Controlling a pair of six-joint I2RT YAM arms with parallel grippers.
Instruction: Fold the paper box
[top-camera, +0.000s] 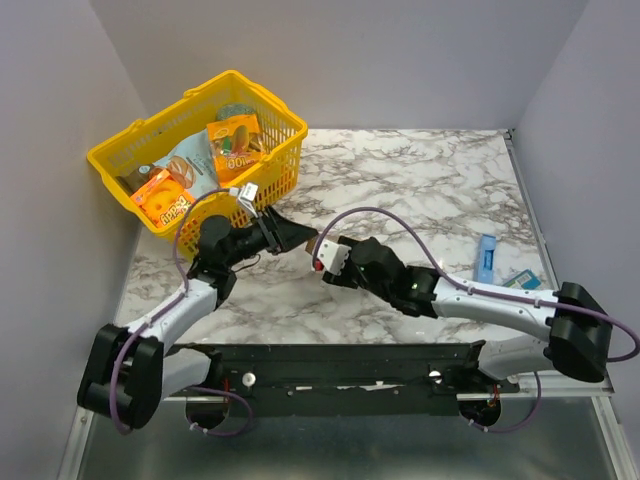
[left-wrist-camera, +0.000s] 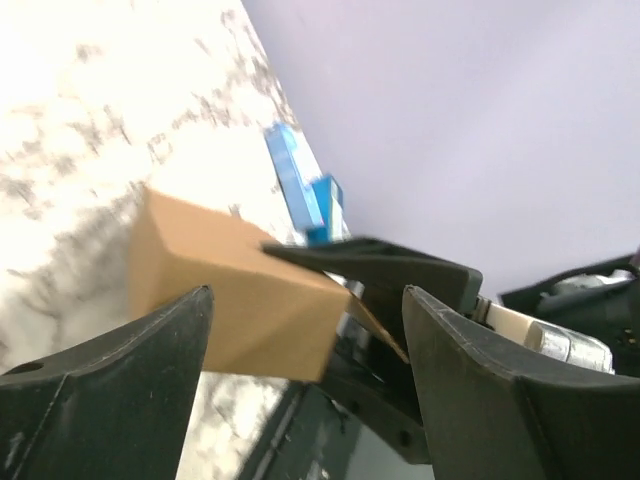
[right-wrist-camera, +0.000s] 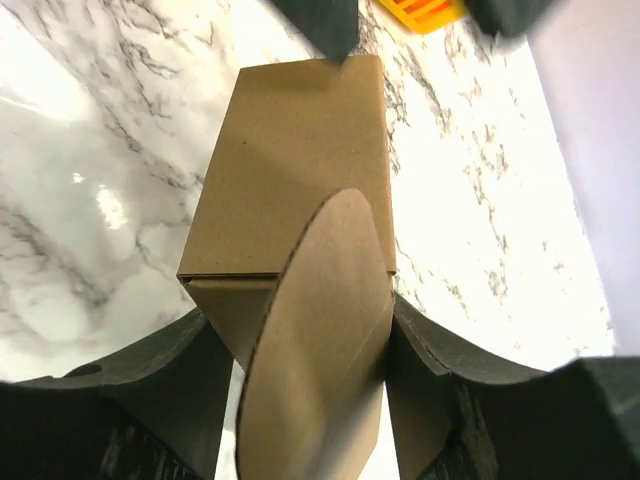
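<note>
The yellow basket (top-camera: 262, 178) stands at the far left corner of the marble table (top-camera: 430, 180), with printed snack packs (top-camera: 237, 140) inside it. Just in front of the basket's near right corner is the left gripper (top-camera: 290, 232). Its fingers (left-wrist-camera: 110, 400) are spread wide and grip nothing. In the right wrist view one of its dark tips meets the far end of the paper box (right-wrist-camera: 290, 170), and the other stands off to the side.

The box is a closed-up brown block right of the basket's near corner, bridging the gap between the two grippers. From above it is almost wholly hidden. A rounded end flap (right-wrist-camera: 315, 350) sticks out loose towards the right wrist camera.

The right gripper (right-wrist-camera: 300, 315) has that end of the box clamped, one finger (right-wrist-camera: 170, 390) pressed against each side. Far right of the basket, near the table's edge, lies a small blue packet (top-camera: 486, 258).
</note>
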